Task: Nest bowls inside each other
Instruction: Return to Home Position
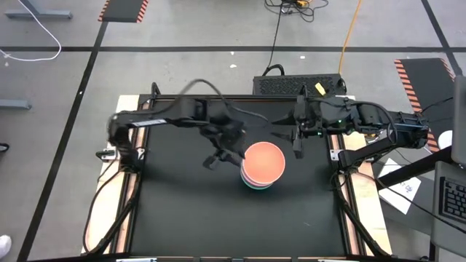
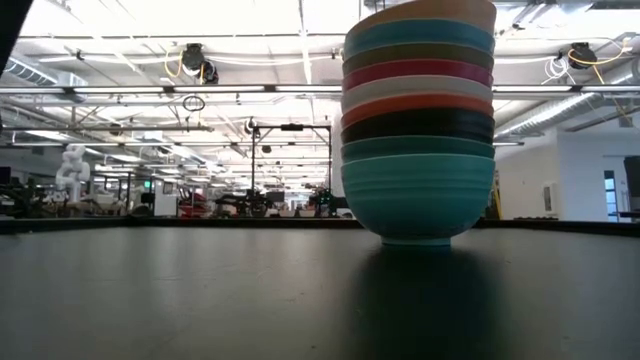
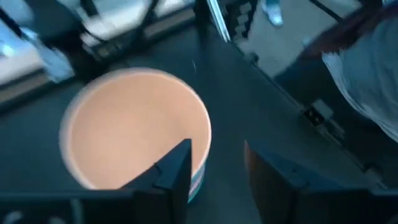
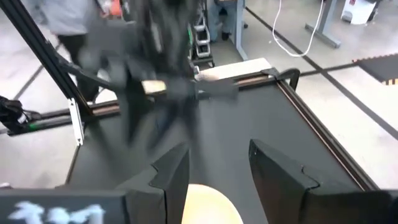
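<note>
Standing nested on the matte black table top, a single stack of nine small round plain bowls sits between the robot's two arms, with the smooth peach-orange bowl uppermost. Seen level from the table's edge, the turquoise bowl forms the base and rests on the table. Above it rise the rims of the dark green bowl, black bowl, red bowl, white bowl, magenta bowl, grey-brown bowl and blue bowl, each seated inside the one below. The left gripper hangs just beside the stack, which lies on the side of it toward the right arm. Its two dark fingers are spread apart with nothing between them, and the peach-orange bowl's rim lies just beyond one fingertip. The right gripper hovers near the stack's other side, its fingers likewise parted and empty, with the top bowl's rim showing just under them.
</note>
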{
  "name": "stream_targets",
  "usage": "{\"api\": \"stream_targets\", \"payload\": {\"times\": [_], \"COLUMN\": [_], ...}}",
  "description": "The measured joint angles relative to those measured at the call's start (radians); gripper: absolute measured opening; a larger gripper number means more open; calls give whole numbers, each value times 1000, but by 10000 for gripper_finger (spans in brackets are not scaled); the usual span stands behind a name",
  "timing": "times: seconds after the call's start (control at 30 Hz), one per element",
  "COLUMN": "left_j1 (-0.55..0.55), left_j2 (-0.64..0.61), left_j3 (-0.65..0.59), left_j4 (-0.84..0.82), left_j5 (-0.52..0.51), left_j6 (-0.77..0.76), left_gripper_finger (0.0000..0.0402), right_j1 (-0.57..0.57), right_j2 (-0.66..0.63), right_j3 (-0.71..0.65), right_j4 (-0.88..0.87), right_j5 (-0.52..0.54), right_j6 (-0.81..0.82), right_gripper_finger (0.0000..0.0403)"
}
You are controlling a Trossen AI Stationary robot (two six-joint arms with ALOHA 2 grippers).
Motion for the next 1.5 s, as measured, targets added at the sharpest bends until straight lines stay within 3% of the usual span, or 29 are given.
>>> {"api": "stream_targets", "payload": {"times": [0.2, 0.33, 0.5, 0.63, 0.83, 0.97, 1.1, 1.2, 1.37, 1.5], "left_j1": [-42, -98, -174, -283, -449, -557, -669, -732, -768, -803], "left_j2": [-172, -265, -340, -345, -366, -426, -477, -512, -524, -518], "left_j3": [0, 1, 1, 1, 0, 1, 1, 0, 1, -1], "left_j4": [5, 8, -15, -1, -2, -19, -45, -95, -229, -323], "left_j5": [-59, -162, -228, -358, -572, -709, -876, -1012, -1123, -1139], "left_j6": [-98, -161, -253, -342, -319, -323, -346, -376, -458, -514], "left_gripper_finger": [201, 215, 196, 143, 41, 5, 20, 38, 56, 56], "right_j1": [3, 26, 67, 138, 283, 375, 456, 475, 476, 476], "right_j2": [-8, -24, -39, -43, -68, -127, -172, -203, -257, -340], "right_j3": [-1, 0, 0, 0, 0, 0, 1, 1, 1, 1], "right_j4": [-42, -26, -28, -7, -13, -56, -163, -243, -325, -423], "right_j5": [0, 6, 3, 17, 250, 441, 612, 659, 755, 749], "right_j6": [-13, -19, -16, 0, -12, -28, -31, -32, -41, -6], "right_gripper_finger": [157, 157, 157, 148, 133, 130, 130, 130, 130, 130]}}
